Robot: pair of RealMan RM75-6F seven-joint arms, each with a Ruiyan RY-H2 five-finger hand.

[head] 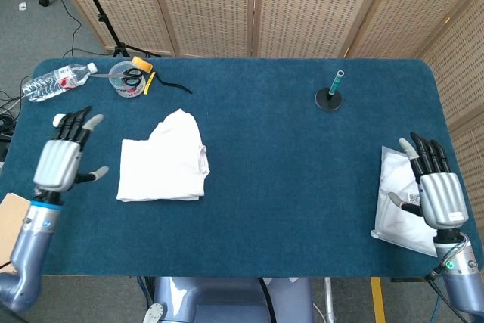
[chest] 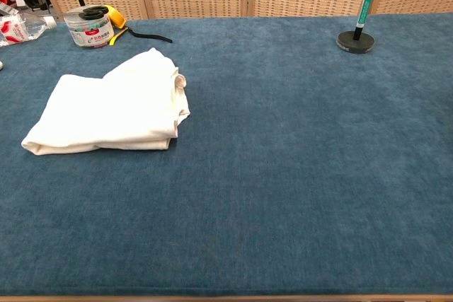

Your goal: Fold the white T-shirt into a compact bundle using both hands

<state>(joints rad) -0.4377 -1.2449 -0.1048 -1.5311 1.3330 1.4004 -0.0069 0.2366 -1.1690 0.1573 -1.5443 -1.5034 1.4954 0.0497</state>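
The white T-shirt (head: pixel 166 159) lies folded in a flat bundle on the blue table, left of centre; the chest view shows the T-shirt (chest: pixel 117 106) at the left with no hand near it. My left hand (head: pixel 62 161) hovers at the table's left edge, well left of the shirt, fingers spread and holding nothing. My right hand (head: pixel 437 191) is at the far right edge, fingers apart, over a white plastic bag (head: pixel 396 209). Neither hand appears in the chest view.
A pen stand (head: pixel 330 96) sits at the back right. A plastic bottle (head: pixel 54 81), a round tub with scissors (head: pixel 127 79) and a black cable (head: pixel 170 83) lie at the back left. A notebook (head: pixel 10 223) is at the front left.
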